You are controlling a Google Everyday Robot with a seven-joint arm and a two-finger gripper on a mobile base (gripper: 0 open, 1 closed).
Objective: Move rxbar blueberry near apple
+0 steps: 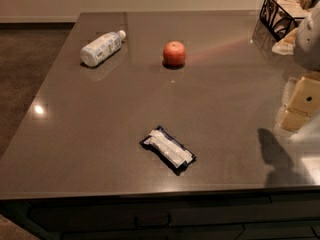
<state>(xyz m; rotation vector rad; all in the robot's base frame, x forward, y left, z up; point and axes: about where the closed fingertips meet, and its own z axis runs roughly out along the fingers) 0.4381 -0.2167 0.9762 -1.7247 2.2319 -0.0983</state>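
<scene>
The rxbar blueberry lies flat on the grey table near the front edge, dark navy with a large white panel, turned diagonally. The apple, round and red-orange, sits further back, at about the middle of the table's width. My gripper is at the right edge of the view, above the table's right side. It is well to the right of the bar and touches neither object. Its shadow falls on the table below it.
A white plastic bottle lies on its side at the back left, to the left of the apple. A black wire basket with packets stands at the back right corner. Dark floor lies beyond the table's left edge.
</scene>
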